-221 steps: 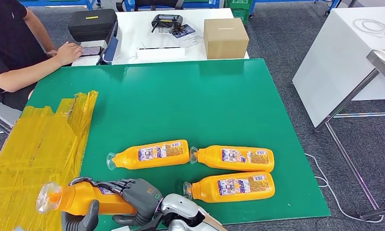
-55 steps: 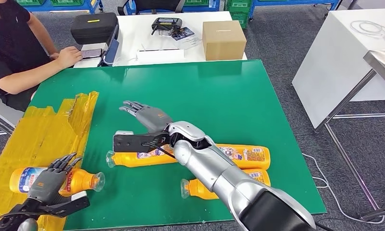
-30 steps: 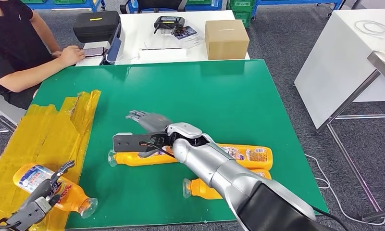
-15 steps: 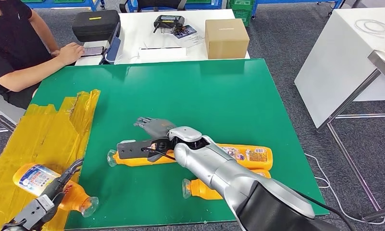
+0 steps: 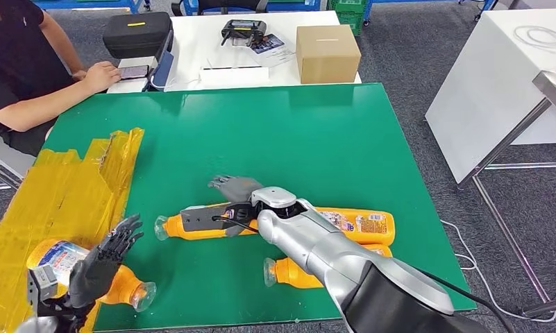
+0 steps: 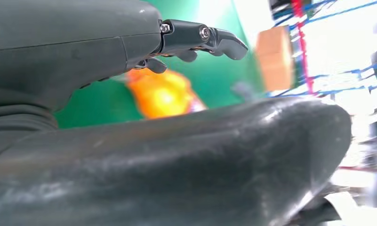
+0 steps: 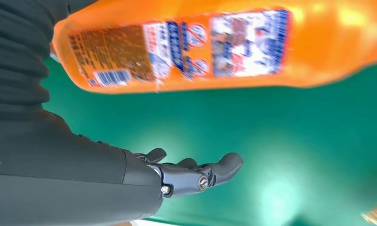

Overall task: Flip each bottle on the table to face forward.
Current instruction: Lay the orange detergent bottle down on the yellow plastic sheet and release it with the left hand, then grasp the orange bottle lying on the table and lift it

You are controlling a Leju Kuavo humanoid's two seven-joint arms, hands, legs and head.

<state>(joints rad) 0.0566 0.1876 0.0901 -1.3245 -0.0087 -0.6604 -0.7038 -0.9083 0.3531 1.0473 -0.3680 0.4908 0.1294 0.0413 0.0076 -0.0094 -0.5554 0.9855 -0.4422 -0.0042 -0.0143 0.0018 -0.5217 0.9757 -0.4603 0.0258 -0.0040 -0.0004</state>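
Four orange bottles lie on their sides on the green surface point(image 5: 316, 132) and the yellow sheeting, in the lower half of the frame. The left hand point(image 5: 103, 262), fingers spread and holding nothing, hovers over the bottle at lower left point(image 5: 125, 287). The right hand point(image 5: 234, 189), fingers open, moves above the upper-left bottle point(image 5: 169, 225); the other two bottles point(image 5: 364, 225) lie right of it, partly hidden by the arm.

Four orange bottles lay on their sides. Three clustered on the green worktop point(image 5: 296, 132): one point(image 5: 171, 226) cap-left, another point(image 5: 361, 225) beside it, a third point(image 5: 285, 272) nearer. The fourth point(image 5: 125, 288) lay on yellow sheeting point(image 5: 60, 194).
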